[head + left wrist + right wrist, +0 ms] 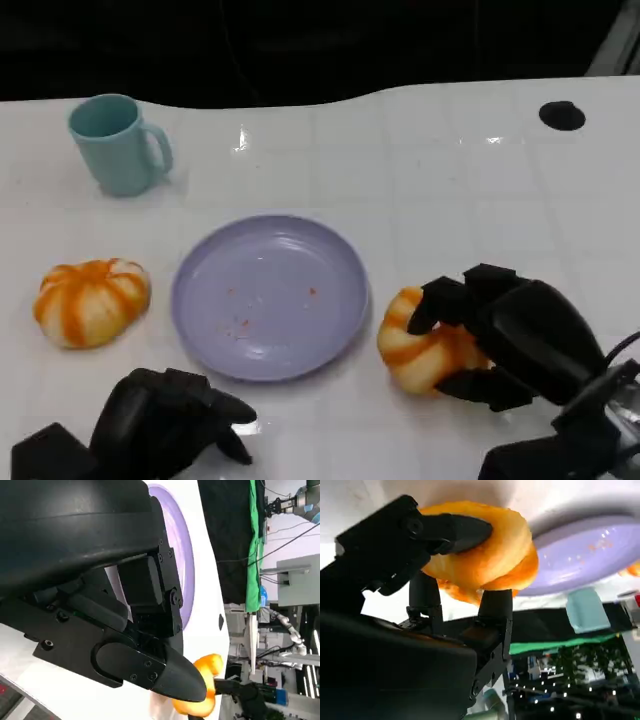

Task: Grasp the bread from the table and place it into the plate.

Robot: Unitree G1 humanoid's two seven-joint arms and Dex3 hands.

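The orange-striped bread roll (415, 350) sits on the white table (450, 190) just right of the lavender plate (270, 295), and my right hand (490, 335) grips it, fingers (455, 530) wrapped over its top and sides. My left hand (165, 420) hovers near the plate's front edge, curled on nothing. A second roll (90, 300) lies left of the plate, a teal mug (115, 145) behind it.
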